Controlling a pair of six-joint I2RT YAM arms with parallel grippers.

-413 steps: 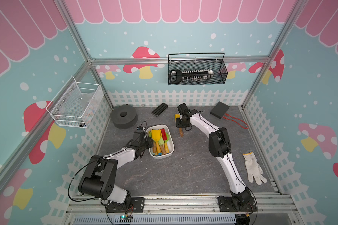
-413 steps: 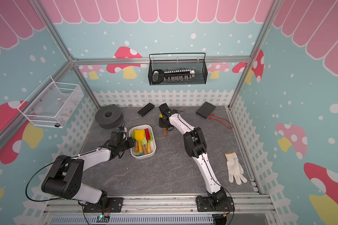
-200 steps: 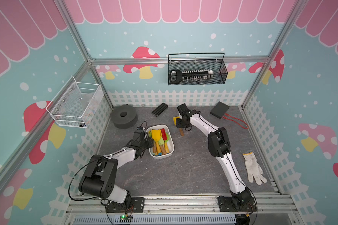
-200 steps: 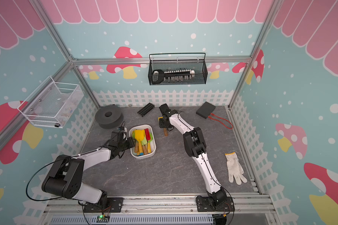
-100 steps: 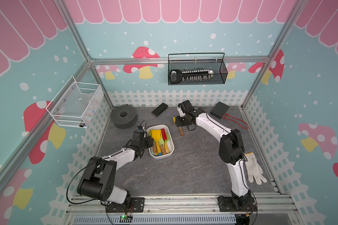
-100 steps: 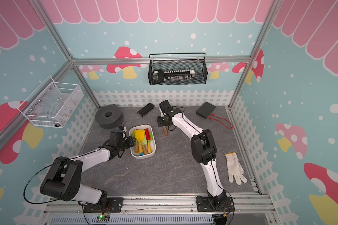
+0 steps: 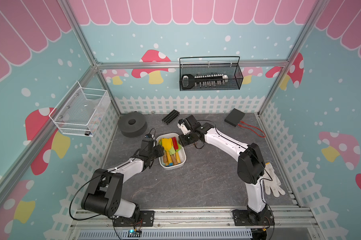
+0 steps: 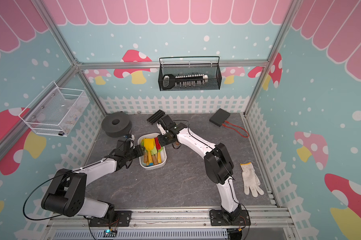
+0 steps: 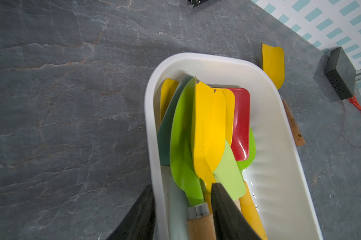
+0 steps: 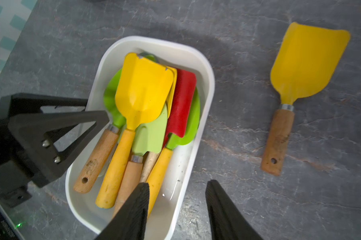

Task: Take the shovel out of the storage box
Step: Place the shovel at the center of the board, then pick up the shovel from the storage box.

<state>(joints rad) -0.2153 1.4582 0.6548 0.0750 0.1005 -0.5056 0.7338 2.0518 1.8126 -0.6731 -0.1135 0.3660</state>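
Right claw (image 10: 177, 184) hangs part-open, empty, above the storage box (image 10: 209, 83); left claw (image 9: 181, 186) straddles its wall, grip unclear; stacked shovels (image 10: 143, 87) may snag and drag out together.

The box (image 7: 183, 155) is hemmed in on both long sides. The left tool (image 9: 181, 185) straddles its left wall, one jaw outside and one inside over the handles. The right tool (image 10: 178, 182) hovers over the right wall with its jaws apart and nothing between them. Inside, the piled shovels (image 10: 142, 89) fill the left and middle, leaving a bare strip along the right wall. A loose shovel (image 10: 306, 62) lies on the table (image 7: 196, 182) outside that wall. A dark ring (image 7: 131, 126) and black bars (image 7: 171, 116) stand behind the box. The near table is open, out to the glove (image 7: 273, 182).
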